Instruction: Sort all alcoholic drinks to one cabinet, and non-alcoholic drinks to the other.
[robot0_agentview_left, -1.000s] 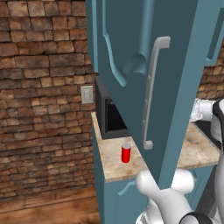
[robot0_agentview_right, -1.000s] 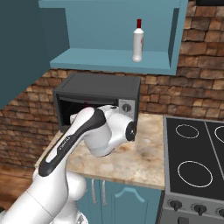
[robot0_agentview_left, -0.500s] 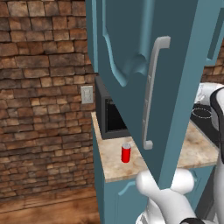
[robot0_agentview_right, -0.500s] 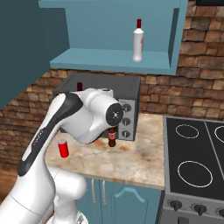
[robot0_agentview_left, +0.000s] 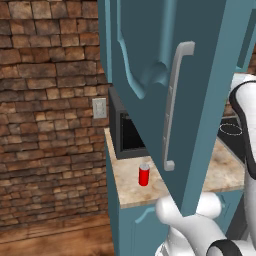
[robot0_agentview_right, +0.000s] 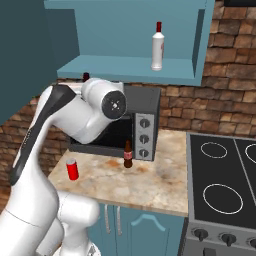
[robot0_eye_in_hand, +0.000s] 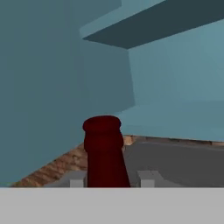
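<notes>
Two drinks wait on the desk: red can near-left, beer bottle by the microwave. Jaws flank a dark red bottle top; can't tell if clamped. Far up, pale bottle already stands in the cabinet.

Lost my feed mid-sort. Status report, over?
Gripper closed on a dark red-capped bottle, raised toward the cabinet shelf. Pale bottle already shelved. Red can, beer bottle on counter.
</notes>
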